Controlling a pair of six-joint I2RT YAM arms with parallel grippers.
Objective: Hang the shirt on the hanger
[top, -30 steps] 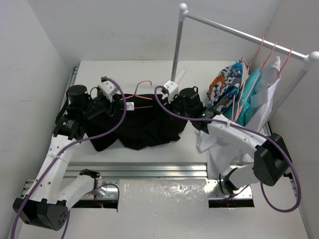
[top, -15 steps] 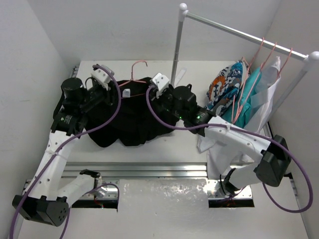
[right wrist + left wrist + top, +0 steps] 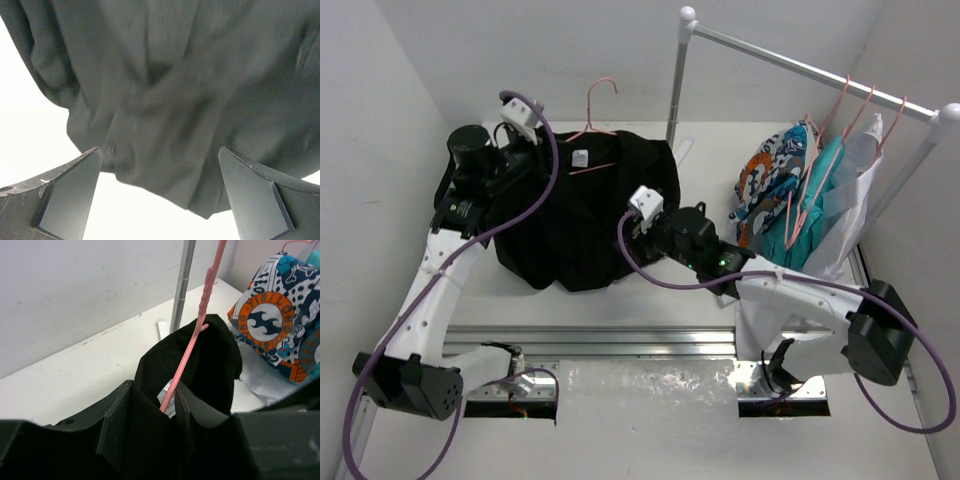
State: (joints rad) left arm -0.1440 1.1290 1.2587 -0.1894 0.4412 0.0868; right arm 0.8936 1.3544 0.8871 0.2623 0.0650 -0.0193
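Note:
The black shirt hangs in a loose bundle above the table, its white neck label near the top. The pink hanger sticks up out of the collar, hook uppermost. My left gripper is raised at the back left and shut on the collar fabric together with the pink hanger wire; black cloth fills the gap between its fingers. My right gripper is beside the shirt's right edge, wide open. In the right wrist view the shirt hangs just ahead of its fingers, untouched.
A white clothes rack pole stands just right of the shirt. On its rail hang an orange-blue patterned garment, a teal garment and pink hangers. White cloth lies under the right arm. A metal rail runs along the near edge.
The left gripper has lifted the shirt and hanger up and toward the back. The right gripper has opened and let go of the shirt.

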